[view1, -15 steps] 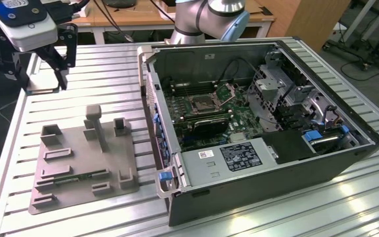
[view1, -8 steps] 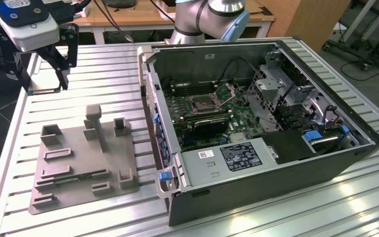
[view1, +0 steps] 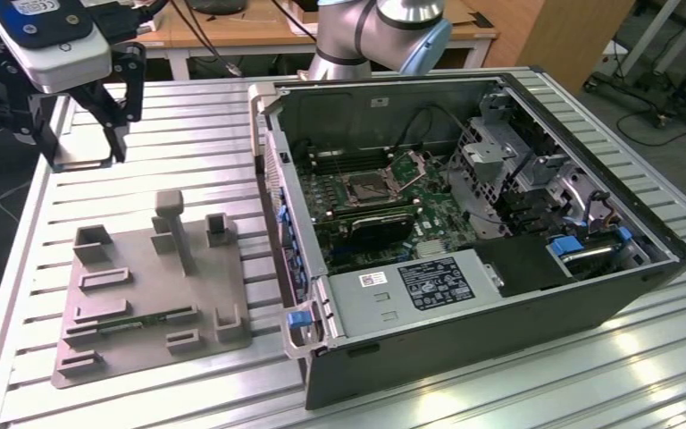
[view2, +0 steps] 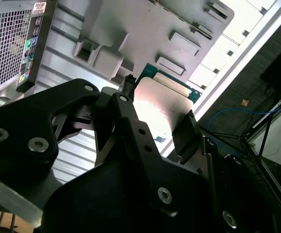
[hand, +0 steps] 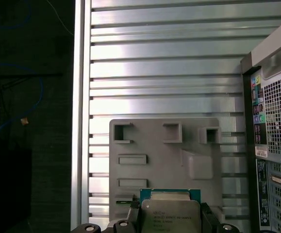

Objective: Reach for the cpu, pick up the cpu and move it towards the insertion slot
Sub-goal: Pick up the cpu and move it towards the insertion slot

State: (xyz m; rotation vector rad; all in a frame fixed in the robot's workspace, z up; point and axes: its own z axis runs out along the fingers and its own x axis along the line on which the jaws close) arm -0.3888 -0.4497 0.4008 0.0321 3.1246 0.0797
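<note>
Ribbed metal tabletop [view1: 534, 384] carries an open computer case [view1: 439, 340] and, to the exterior view's left of it, a grey tray [view1: 140, 268] with a green memory stick [view1: 140, 320] lying in it. You have the tool [view1: 85, 161] raised above the tabletop, beyond the tray and well apart from the case. In the first wrist view its fingers [hand: 206, 216] are clamped on opposite edges of the cpu [hand: 170, 216], and the tray lies below it. The slot [view1: 373, 186] sits on the green board inside the case, its bracket [view1: 421, 165] tilted up.
</note>
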